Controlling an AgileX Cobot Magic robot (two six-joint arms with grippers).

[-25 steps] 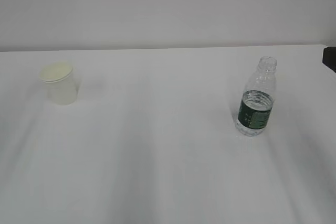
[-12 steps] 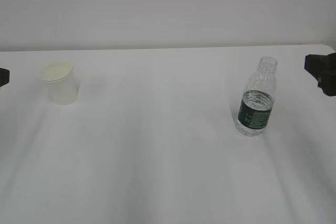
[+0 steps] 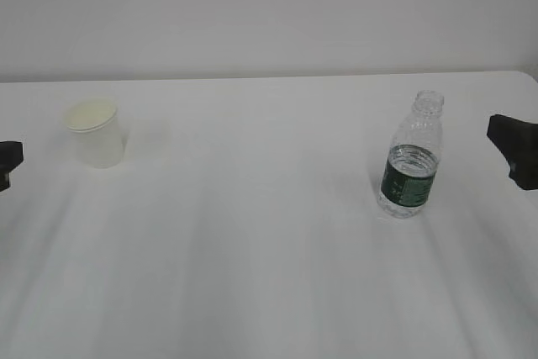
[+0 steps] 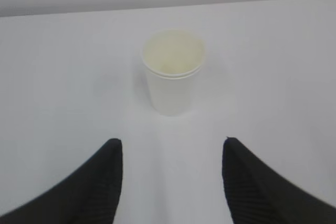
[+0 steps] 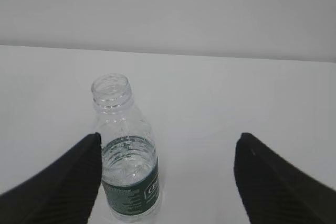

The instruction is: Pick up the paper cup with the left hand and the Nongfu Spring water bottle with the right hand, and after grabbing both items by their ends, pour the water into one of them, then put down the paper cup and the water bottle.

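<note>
Both arms have come further into the exterior view since a second ago: then only a dark corner showed at the right edge, and now the left claw (image 3: 7,161) pokes in at the left edge while the right claw (image 3: 517,149) sits at the right edge, lower than half a second back. Neither the cup nor the bottle has shifted. On the white bench (image 3: 252,250) the paper cup (image 3: 97,133) stands upright at the left, rim up, its pale yellowish inside showing; nothing touches it. From the left wrist view the cup (image 4: 174,72) stands ahead of the two black fingers (image 4: 100,182), roughly centred between them and apart from both, so the left claw is released and grasps nothing. The Nongfu Spring water bottle (image 3: 410,157) stands upright at the right of the bench, uncapped, with its dark green label band around the middle and the water (image 3: 409,155) reaching about to the top of that band. In the right wrist view the bottle (image 5: 125,153) stands just beside the left-hand finger (image 5: 68,187), off centre in the wide gap; whether it touches that finger I cannot tell. The right claw (image 5: 168,145) is spread wide and grasps nothing. Cup and bottle are well apart.
</note>
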